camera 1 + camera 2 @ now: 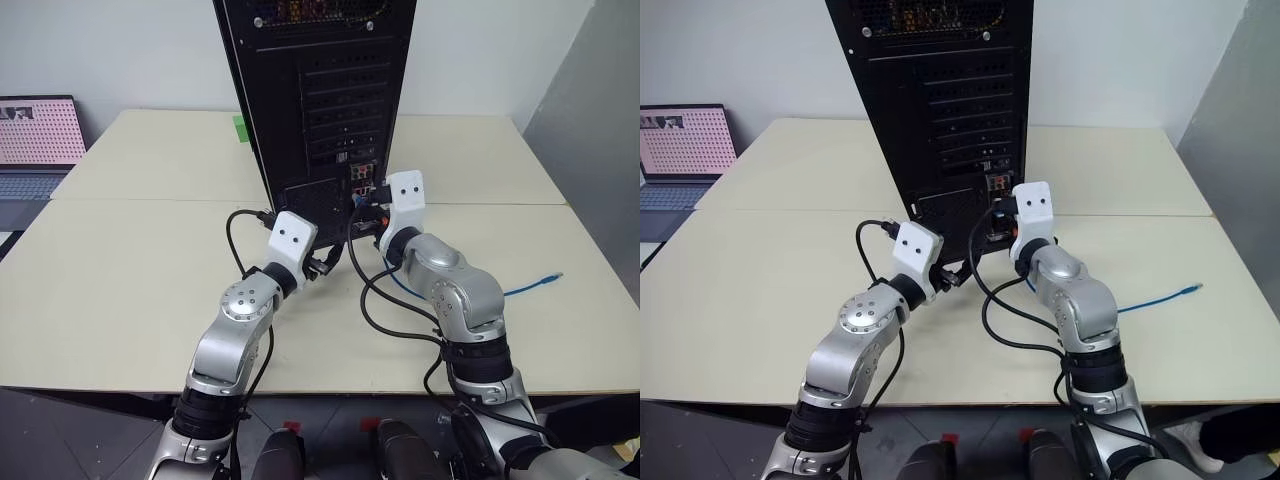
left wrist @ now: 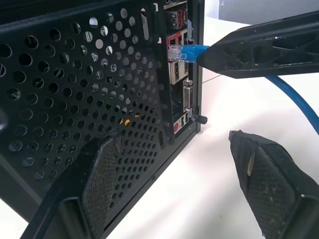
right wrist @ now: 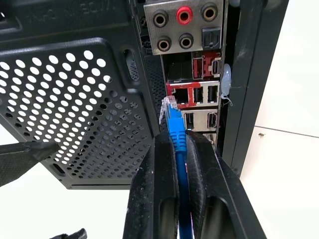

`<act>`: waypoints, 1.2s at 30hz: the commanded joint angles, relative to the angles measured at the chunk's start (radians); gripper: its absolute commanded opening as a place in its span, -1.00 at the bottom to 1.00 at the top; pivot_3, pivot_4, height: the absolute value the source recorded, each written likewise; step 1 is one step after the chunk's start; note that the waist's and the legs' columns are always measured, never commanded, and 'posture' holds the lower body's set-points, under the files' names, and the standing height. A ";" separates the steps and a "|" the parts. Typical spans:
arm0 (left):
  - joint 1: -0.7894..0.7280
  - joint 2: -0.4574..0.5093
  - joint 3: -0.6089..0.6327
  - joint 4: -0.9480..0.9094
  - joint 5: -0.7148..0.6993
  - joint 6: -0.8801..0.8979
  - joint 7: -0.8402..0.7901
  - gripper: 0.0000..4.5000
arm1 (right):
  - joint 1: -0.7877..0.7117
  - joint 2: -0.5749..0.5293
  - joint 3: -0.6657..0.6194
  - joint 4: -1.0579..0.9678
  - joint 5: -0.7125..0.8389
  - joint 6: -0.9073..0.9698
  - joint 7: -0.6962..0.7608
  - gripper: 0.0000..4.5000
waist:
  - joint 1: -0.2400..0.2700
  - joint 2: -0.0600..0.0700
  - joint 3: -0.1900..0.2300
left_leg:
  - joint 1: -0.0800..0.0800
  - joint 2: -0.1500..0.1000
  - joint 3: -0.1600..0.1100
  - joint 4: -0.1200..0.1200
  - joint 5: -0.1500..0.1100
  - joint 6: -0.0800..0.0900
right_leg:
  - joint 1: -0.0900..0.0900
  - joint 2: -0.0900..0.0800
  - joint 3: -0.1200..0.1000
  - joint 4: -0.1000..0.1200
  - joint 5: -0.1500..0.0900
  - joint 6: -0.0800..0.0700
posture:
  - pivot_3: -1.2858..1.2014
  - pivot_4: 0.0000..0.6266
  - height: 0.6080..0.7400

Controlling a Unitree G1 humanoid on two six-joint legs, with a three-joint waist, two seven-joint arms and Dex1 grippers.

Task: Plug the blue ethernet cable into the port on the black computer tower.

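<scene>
The black computer tower (image 1: 320, 100) stands upright at the middle of the table with its rear face toward me. My right gripper (image 3: 178, 139) is shut on the blue ethernet cable (image 3: 175, 130) just behind its clear-blue plug (image 3: 169, 106). The plug's tip sits right at the connector strip, by the port (image 3: 180, 94); I cannot tell whether it touches. The rest of the cable trails to the right across the table to its free end (image 1: 553, 275). My left gripper (image 2: 172, 139) is open beside the tower's lower mesh panel (image 2: 75, 84), holding nothing.
A laptop (image 1: 35, 140) stands at the far left edge of the beige table (image 1: 130, 280). Black robot cables (image 1: 375, 310) loop over the table between my arms. A small green object (image 1: 240, 125) lies behind the tower. A grey panel (image 1: 600, 130) stands at the right.
</scene>
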 commanded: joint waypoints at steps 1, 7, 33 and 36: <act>0.001 -0.001 -0.005 -0.037 0.004 -0.023 -0.002 0.64 | -0.007 -0.005 -0.012 -0.065 0.006 -0.002 0.005 -1.00 | 0.000 0.000 0.000 | 0.000 0.000 0.000 0.000 0.000 0.000 | 0.000 0.000 0.000 0.000 0.000 0.000 | 0.03 -0.52 1.00; 0.001 -0.002 -0.006 -0.038 0.005 -0.023 0.000 0.64 | -0.006 -0.004 -0.015 -0.060 0.000 -0.021 0.003 -1.00 | 0.000 0.000 0.000 | 0.000 0.000 0.000 0.000 0.000 0.000 | 0.000 0.000 0.000 0.000 0.000 0.000 | 0.03 -0.52 1.00; -0.001 0.001 -0.005 -0.030 0.010 -0.029 -0.002 0.64 | -0.038 -0.005 0.011 -0.005 -0.017 -0.073 0.013 -1.00 | 0.000 0.000 0.000 | -0.001 0.000 0.000 -0.001 0.000 0.000 | -0.001 0.000 0.000 0.000 0.000 0.000 | 0.03 -0.52 1.00; 0.000 0.001 -0.005 -0.028 0.010 -0.031 -0.002 0.64 | -0.042 -0.005 0.015 -0.002 -0.019 -0.075 0.016 -1.00 | 0.000 0.000 0.000 | -0.001 0.000 0.000 -0.001 0.000 0.000 | -0.002 0.000 0.000 0.000 0.000 0.000 | 0.03 -0.52 1.00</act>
